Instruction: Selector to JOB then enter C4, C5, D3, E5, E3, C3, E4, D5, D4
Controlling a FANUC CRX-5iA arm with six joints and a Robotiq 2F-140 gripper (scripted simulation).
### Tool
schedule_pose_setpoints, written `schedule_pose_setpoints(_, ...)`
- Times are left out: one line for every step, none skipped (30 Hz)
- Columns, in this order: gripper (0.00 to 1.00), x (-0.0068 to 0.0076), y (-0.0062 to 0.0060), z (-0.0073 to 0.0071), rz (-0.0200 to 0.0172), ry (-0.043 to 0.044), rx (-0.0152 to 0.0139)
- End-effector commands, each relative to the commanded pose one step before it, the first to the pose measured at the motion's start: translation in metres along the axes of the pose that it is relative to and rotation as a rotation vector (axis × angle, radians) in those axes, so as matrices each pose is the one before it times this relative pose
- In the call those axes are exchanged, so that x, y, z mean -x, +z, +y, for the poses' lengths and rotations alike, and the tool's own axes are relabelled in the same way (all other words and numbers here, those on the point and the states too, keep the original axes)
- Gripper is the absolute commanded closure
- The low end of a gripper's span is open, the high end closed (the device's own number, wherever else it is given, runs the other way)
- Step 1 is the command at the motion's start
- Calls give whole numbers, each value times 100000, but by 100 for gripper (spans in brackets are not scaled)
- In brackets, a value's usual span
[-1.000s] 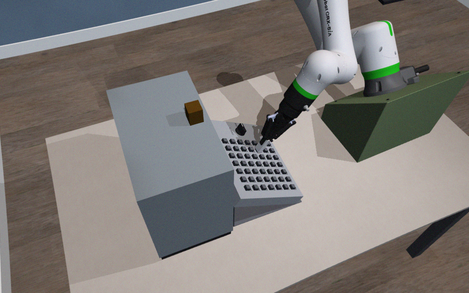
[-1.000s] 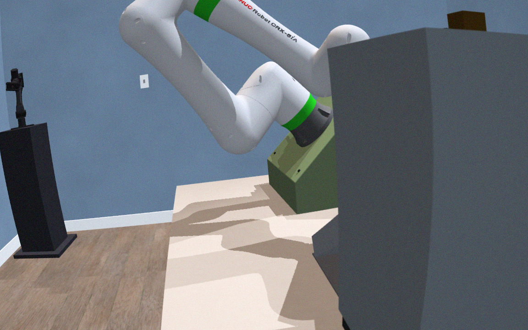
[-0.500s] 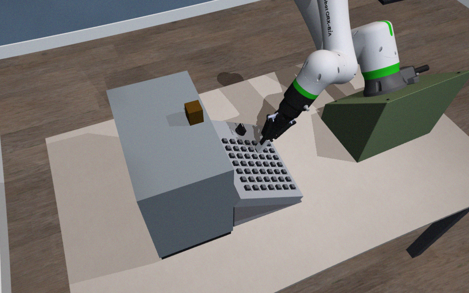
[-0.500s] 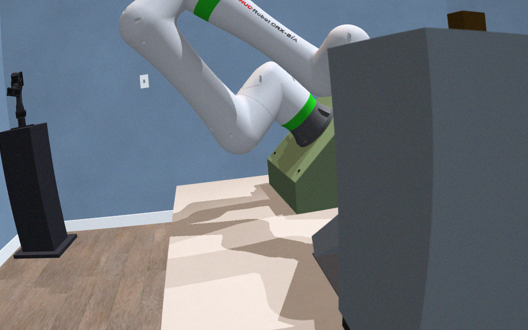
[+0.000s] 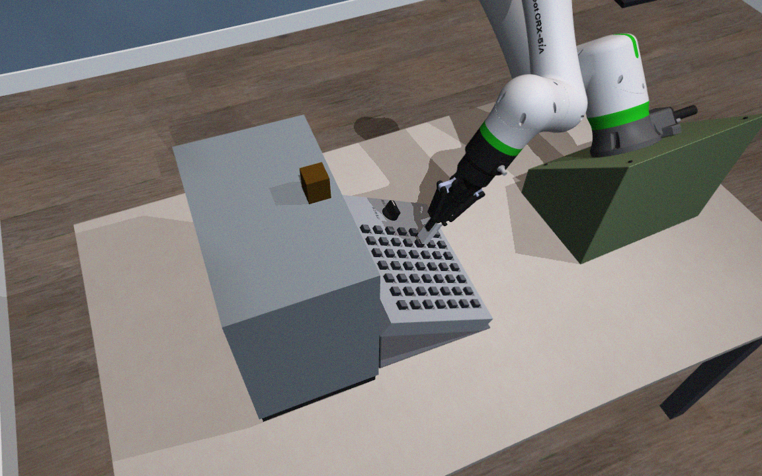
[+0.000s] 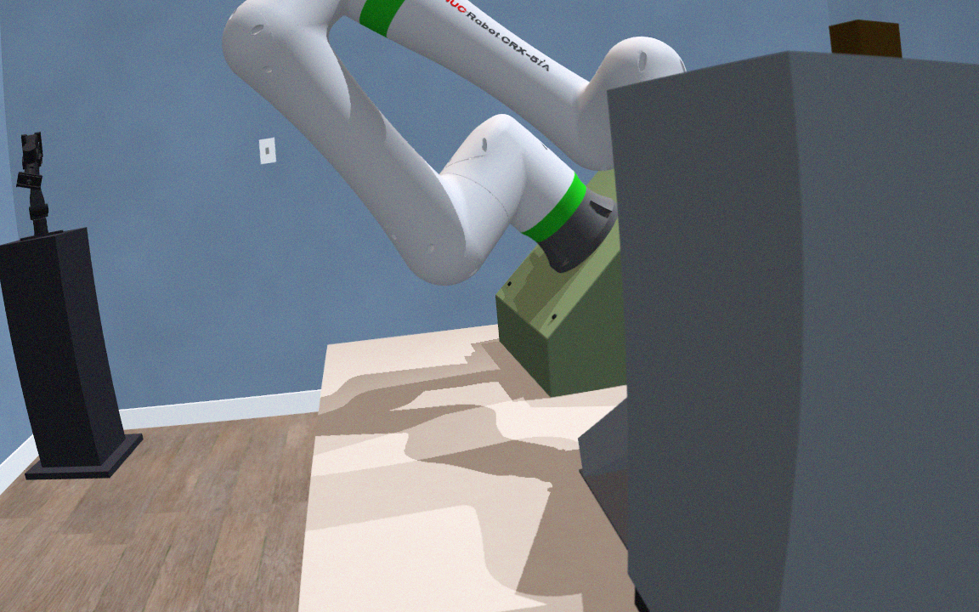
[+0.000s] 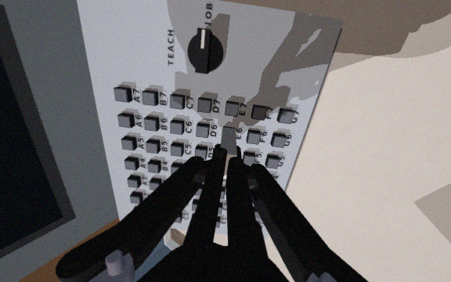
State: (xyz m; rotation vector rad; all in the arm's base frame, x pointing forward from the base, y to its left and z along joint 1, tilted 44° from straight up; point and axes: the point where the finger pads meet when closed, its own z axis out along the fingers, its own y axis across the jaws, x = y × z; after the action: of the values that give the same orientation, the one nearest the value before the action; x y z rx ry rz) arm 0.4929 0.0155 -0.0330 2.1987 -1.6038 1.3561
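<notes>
from the top we see the pincer (image 5: 429,229) closed on nothing, its pale tips down among the upper rows of the keypad (image 5: 422,269), which slopes out from the grey machine (image 5: 265,237) on the table (image 5: 550,355). the selector (image 5: 391,209) sits just above the keys; a brown block (image 5: 315,182) rests on the machine's top.

in the exterior view the machine (image 6: 820,327) hides the pincer and keypad entirely.

at the wrist, the fingers are pressed together and cover the key (image 7: 230,129) labelled e6 (none of the keys looks lit). the selector (image 7: 205,51) has its white mark pointing at the word job.
</notes>
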Motion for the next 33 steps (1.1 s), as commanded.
schedule_pose_setpoints(100,-13,-577,22,21,39,78)
schedule_pose_setpoints(100,0,-186,1,-2,0,1)
schedule_pose_setpoints(100,0,-181,-1,1,0,-1)
schedule_pose_setpoints(100,0,-173,0,0,0,0)
schedule_pose_setpoints(100,1,-164,2,-3,0,2)
schedule_pose_setpoints(100,-1,-153,-2,3,1,-2)
schedule_pose_setpoints(100,0,0,0,0,0,0)
schedule_pose_setpoints(100,0,0,0,0,0,0)
schedule_pose_setpoints(100,0,-141,0,0,0,0)
schedule_pose_setpoints(100,0,-127,1,-2,0,2)
schedule_pose_setpoints(100,0,-112,-1,1,0,-1)
schedule_pose_setpoints(100,0,-96,-1,1,0,-1)
schedule_pose_setpoints(100,0,-81,0,0,0,0)
schedule_pose_setpoints(100,0,-65,0,-1,0,0)
schedule_pose_setpoints(100,0,-50,1,-1,0,1)
schedule_pose_setpoints(100,0,-35,0,-1,0,1)
schedule_pose_setpoints(100,0,-23,0,-1,0,0)
schedule_pose_setpoints(100,0,-12,0,0,0,0)
schedule_pose_setpoints(100,0,-5,0,0,0,0)
schedule_pose_setpoints(100,0,-1,0,0,0,0)
schedule_pose_setpoints(100,9,0,0,0,0,0)
schedule_pose_setpoints(100,56,0,0,0,0,0)
schedule_pose_setpoints(100,131,0,0,-1,0,0)
schedule_pose_setpoints(100,0,0,0,0,0,0)
schedule_pose_setpoints(100,0,0,0,0,0,0)
schedule_pose_setpoints(100,216,0,0,0,0,0)
schedule_pose_setpoints(100,298,0,0,0,0,0)
schedule_pose_setpoints(100,364,0,0,0,0,0)
schedule_pose_setpoints(100,408,0,0,0,0,0)
schedule_pose_setpoints(100,424,0,0,0,0,0)
schedule_pose_setpoints(100,410,0,0,0,0,0)
schedule_pose_setpoints(100,367,0,0,0,0,0)
schedule_pose_setpoints(100,301,0,0,1,0,0)
